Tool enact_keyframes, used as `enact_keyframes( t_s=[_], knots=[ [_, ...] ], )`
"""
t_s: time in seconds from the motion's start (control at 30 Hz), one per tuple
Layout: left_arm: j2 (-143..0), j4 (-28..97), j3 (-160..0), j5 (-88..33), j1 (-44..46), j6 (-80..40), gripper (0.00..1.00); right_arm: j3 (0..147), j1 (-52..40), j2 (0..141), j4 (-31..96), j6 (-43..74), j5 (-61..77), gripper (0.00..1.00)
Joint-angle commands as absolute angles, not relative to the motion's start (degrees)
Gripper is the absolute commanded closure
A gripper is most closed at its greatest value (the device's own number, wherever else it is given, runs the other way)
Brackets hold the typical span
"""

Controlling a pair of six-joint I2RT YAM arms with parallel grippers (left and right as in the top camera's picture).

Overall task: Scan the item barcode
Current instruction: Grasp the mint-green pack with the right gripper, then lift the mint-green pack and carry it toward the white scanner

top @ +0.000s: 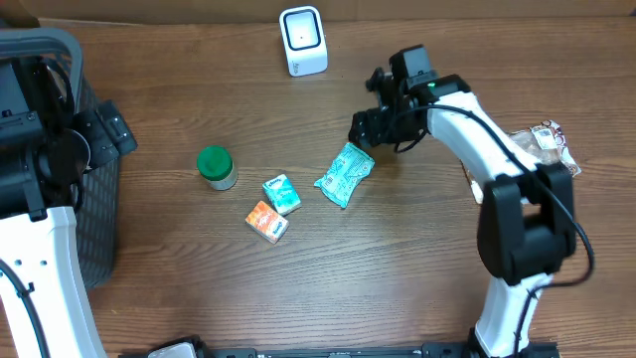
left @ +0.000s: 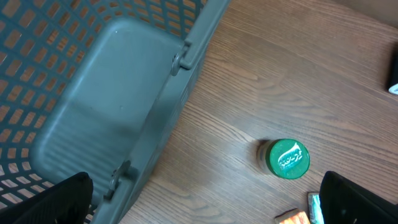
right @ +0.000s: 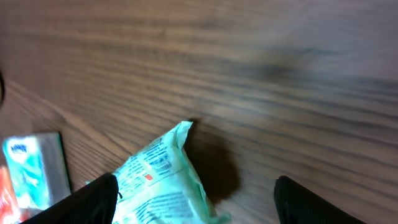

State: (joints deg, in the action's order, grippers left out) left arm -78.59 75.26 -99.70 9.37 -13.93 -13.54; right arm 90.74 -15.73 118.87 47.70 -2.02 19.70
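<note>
Matt wood-grain counter (top: 417, 259); crinkled, glossy packet (top: 345, 175), probably plastic film; grey basket (left: 118, 106) of matt moulded plastic.

Left tool (top: 107, 131) fingers spread wide, right tool (top: 364, 128) fingers parted, right arm (top: 472, 134) extended forward
</note>
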Motion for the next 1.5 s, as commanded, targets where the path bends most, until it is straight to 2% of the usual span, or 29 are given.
enact_keyframes(
  t_s=[0.0,0.4,0.57,0.73,0.87,0.93,1.2,1.47],
  knots=[
    [-78.28,75.18,-100.33,9.15,-14.2,-14.13,0.0,91.09,-14.81,122.1,47.66,-8.12,28.58,0.19],
    [-78.3,75.18,-100.33,9.15,-14.2,-14.13,0.0,91.07,-15.44,126.56,51.22,-10.79,31.9,0.28],
    [-78.3,75.16,-100.33,9.15,-14.2,-14.13,0.0,91.07,-16.95,129.23,52.51,-10.74,33.28,0.38],
    [-78.3,75.18,-100.33,9.15,-14.2,-14.13,0.0,91.07,-18.81,130.61,52.53,-10.09,33.32,0.61],
    [-78.3,75.16,-100.33,9.15,-14.2,-14.13,0.0,91.07,-19.35,131.13,52.34,-6.66,33.19,0.87],
    [-78.3,75.18,-100.33,9.15,-14.2,-14.13,0.0,91.09,-19.33,131.11,52.21,-5.52,34.0,0.94],
    [-78.3,75.18,-100.33,9.15,-14.2,-14.13,0.0,92.49,-18.44,128.18,54.41,-6.02,41.8,0.96],
    [-78.3,75.18,-100.33,9.15,-14.2,-14.13,0.0,92.88,-16.08,112.31,54.33,-6.0,46.17,0.96]
  ],
)
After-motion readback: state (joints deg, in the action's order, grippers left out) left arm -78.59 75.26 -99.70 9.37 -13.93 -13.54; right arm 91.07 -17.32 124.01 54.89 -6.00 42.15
